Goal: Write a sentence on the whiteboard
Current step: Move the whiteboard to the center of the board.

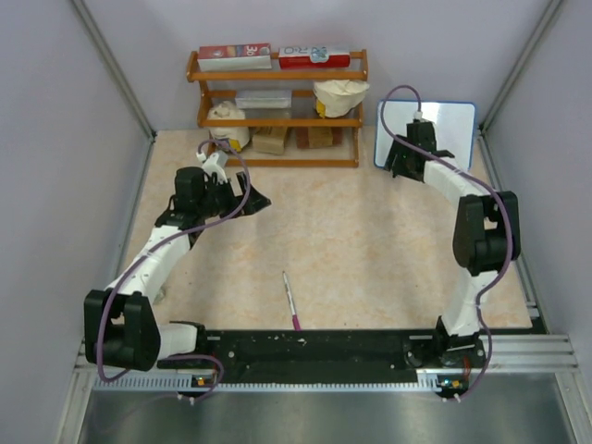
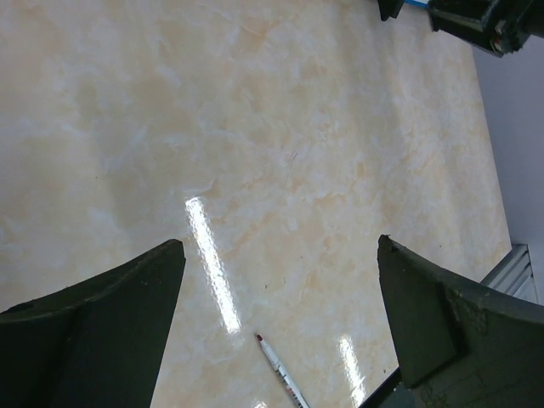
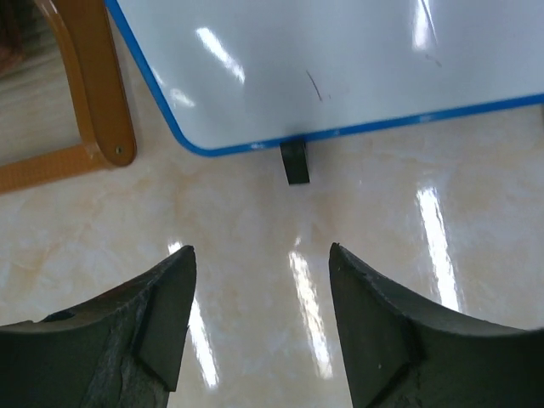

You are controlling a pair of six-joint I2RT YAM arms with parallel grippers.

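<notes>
Since the pen point(image 1: 290, 299) lies unheld on the table point(image 1: 370, 240) near the arm bases, writing is judged not yet begun. The whiteboard point(image 3: 340, 59) stands at the back right, beside the shelf point(image 1: 277, 161); only faint stray marks are seen on it, no sentence. The right claw point(image 3: 259, 251) is held open and empty just before it. The left claw point(image 2: 279, 245) is spread wide, empty. Pen pickup and all writing are left to do.

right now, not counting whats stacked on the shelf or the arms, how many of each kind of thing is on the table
whiteboard: 1
pen: 1
wooden shelf: 1
total: 3
</notes>
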